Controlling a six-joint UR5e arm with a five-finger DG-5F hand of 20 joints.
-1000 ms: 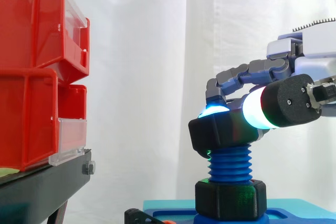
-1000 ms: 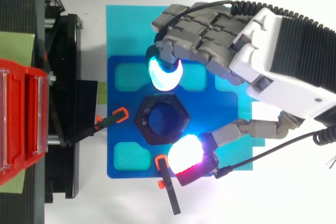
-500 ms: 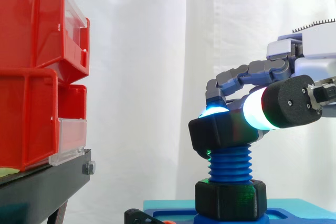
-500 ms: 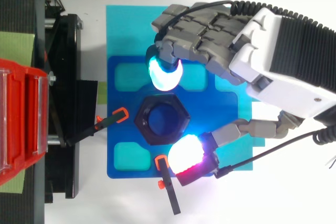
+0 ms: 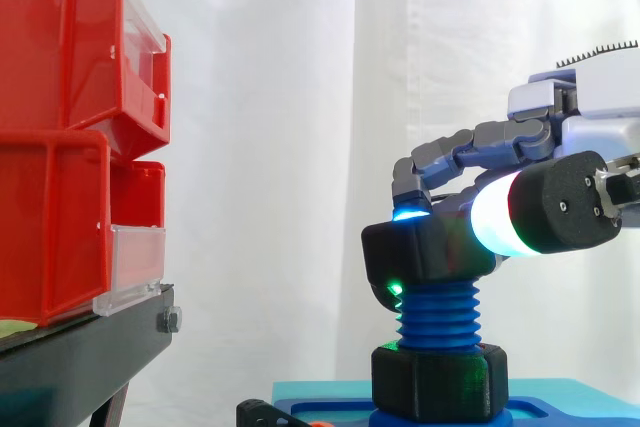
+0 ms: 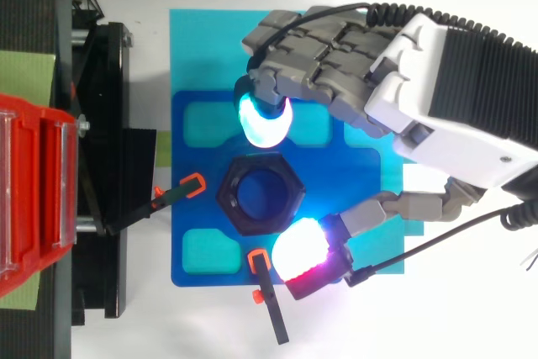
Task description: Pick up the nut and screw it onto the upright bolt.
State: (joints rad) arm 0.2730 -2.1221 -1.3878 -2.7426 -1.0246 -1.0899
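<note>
Right now the black nut (image 5: 425,252) sits on top of the upright blue bolt (image 5: 438,309), over the top turns of its thread. From the side it looks slightly tilted, its left edge a little lower than its right. From above, the bolt's blue end shows through the nut's hole. The hand (image 6: 420,73) reaches in from the right and pinches the nut between curled fingers (image 6: 265,119), whose cyan-lit pad lies against the nut's far rim, and the thumb (image 6: 298,250), whose white and magenta pad presses the opposite near side. In the side view the cyan pad rests on the nut's upper rear edge, and the thumb's white-glowing pad crosses in front of the nut's right part. Lower on the bolt, well below the held nut, a second black hex nut (image 5: 440,377) sits at the foot of the thread. It stands on a dark blue base plate (image 6: 189,208), which lies on a cyan mat (image 6: 202,39) on the white table (image 6: 168,325). Two small black clamps with orange tips (image 6: 181,191) (image 6: 269,292) lie at the plate's left and near edges. To the left, apart from the bolt, stacked red bins (image 5: 60,147) stand on a black stand (image 5: 80,362).
</note>
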